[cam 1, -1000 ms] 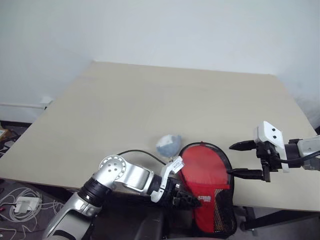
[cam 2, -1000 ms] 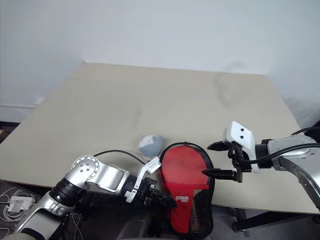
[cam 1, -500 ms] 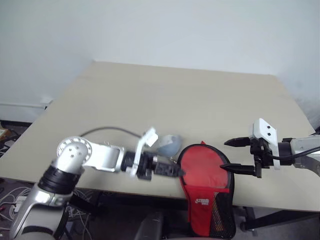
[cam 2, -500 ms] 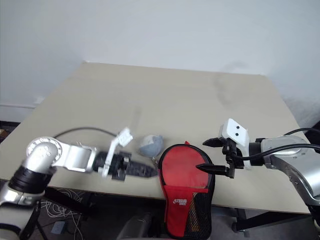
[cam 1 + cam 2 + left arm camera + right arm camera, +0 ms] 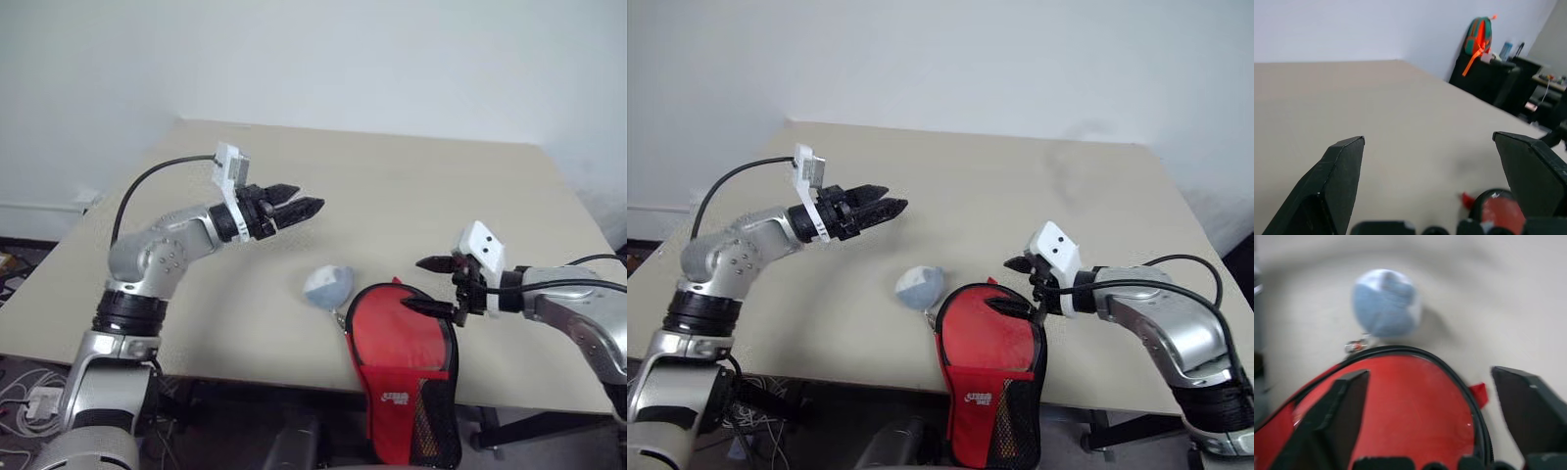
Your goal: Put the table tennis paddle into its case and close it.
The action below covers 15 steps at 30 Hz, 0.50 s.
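The case (image 5: 407, 367) lies at the near edge of the table (image 5: 392, 196), at about six o'clock from the table's middle, its round end resting on the top and its narrow end with the mesh pocket hanging over the edge toward the robot. That overhang probably leaves the pouch easy to reach from below, yet free to slide off if nudged. Its red face is up with black edging around it; whether the table tennis paddle is already inside cannot be told, since no handle shows. A small pale blue-white wad (image 5: 328, 286) sits just beside the case's round end, at about ten o'clock from it, near a small zip pull. The right gripper (image 5: 428, 285) hovers at the case's two o'clock rim, its fingers parted and empty with one over the red fabric, seemingly placed to pin or grasp the edge near the zip. The left gripper (image 5: 299, 205) hangs raised above the table, well apart at about ten o'clock from the case, fingers spread wide, holding nothing.
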{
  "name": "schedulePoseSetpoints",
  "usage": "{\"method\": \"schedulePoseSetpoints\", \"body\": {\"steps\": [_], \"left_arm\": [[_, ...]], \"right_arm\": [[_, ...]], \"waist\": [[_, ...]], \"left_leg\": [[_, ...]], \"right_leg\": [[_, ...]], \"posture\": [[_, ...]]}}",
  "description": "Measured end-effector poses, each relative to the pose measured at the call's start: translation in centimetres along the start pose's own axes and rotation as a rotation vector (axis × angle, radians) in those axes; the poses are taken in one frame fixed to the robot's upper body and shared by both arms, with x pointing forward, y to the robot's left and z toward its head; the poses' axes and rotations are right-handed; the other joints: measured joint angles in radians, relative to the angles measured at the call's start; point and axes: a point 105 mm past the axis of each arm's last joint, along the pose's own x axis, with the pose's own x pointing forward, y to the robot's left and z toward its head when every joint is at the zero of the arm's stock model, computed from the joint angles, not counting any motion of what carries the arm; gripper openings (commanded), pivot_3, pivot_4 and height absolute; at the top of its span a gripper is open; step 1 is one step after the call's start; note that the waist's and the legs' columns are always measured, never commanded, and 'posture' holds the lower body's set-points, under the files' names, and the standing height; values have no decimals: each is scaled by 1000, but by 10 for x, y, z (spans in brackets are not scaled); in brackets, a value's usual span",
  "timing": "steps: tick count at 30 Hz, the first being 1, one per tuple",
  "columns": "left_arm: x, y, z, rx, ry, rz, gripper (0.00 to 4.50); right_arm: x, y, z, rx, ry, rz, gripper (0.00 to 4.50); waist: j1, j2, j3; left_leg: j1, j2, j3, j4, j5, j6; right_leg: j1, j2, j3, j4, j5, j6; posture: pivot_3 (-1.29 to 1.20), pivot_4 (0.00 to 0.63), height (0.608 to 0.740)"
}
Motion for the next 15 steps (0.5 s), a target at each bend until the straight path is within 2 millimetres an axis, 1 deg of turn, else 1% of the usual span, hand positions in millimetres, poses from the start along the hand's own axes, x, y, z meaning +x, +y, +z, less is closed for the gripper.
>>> {"method": "schedulePoseSetpoints", "body": {"steps": [2,3,5,7,9,11,15], "left_arm": [[-4,-1,-17,-9,30,-16,4500],[-5,-1,-22,-16,39,-26,4500],[-6,-1,-30,-14,50,-39,4500],[-4,-2,-39,-38,51,-50,4500],[1,-1,-53,-86,53,-46,4500],[5,-2,-65,-121,62,-44,4500],[10,-2,-71,-148,55,-35,4500]], "right_arm": [[2,0,-1,10,4,-3,2477],[3,1,0,13,3,-5,2029],[8,2,2,16,-11,-3,1399],[14,6,4,23,-26,5,710],[21,9,2,32,-24,11,48],[28,10,-3,41,-10,2,48],[37,9,-9,49,5,-12,48]], "waist": [[0,0,0],[0,0,0],[1,0,0],[1,1,0],[1,0,0],[1,0,0],[1,0,0]], "left_leg": [[0,1,0,1,0,0],[0,1,-1,1,0,0],[0,2,-2,2,0,0],[1,2,-2,3,0,1],[1,2,-2,5,-1,3],[1,2,-2,6,-3,5],[0,2,-2,7,-1,2]], "right_leg": [[0,1,0,0,0,0],[0,1,-1,0,0,0],[0,1,-3,1,0,0],[1,1,-3,1,0,0],[2,1,-3,1,0,0],[2,1,-3,1,0,0],[2,1,-3,2,0,0]], "posture": [[0,0,715],[0,0,715],[0,0,715],[0,0,715],[0,0,715],[0,0,715],[0,0,715]]}}
